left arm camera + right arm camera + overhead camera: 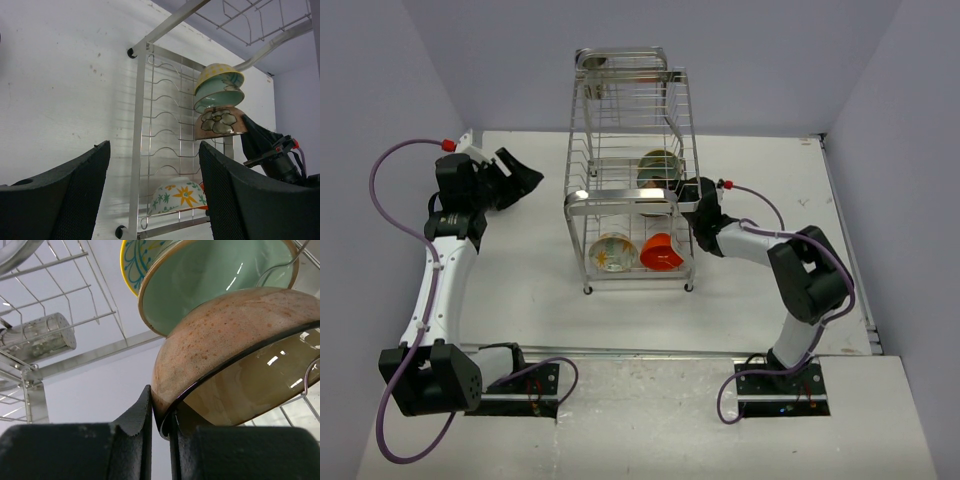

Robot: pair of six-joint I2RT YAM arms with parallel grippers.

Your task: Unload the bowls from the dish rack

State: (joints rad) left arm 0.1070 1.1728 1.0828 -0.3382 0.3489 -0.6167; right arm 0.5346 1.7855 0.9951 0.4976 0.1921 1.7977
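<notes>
The dish rack (620,198) stands mid-table. My right gripper (161,415) is shut on the dark rim of the brown bowl (225,345), which stands on edge in the lower tier beside a greenish bowl (210,280) and a yellow-patterned one (135,260). From above, the right gripper (688,195) reaches in from the rack's right side at the brown bowl (660,168). On the lower tier sit the pale patterned bowl (611,252) and the orange-red bowl (662,252). My left gripper (525,175) hangs open left of the rack, nothing between its fingers (75,195), facing the pale bowl (180,196).
A perforated metal cutlery cup (42,337) hangs on the rack's top section. Wire dividers (165,115) run along the tier. Grey walls close in the table on the left, back and right. The right arm's cable (760,205) loops behind it.
</notes>
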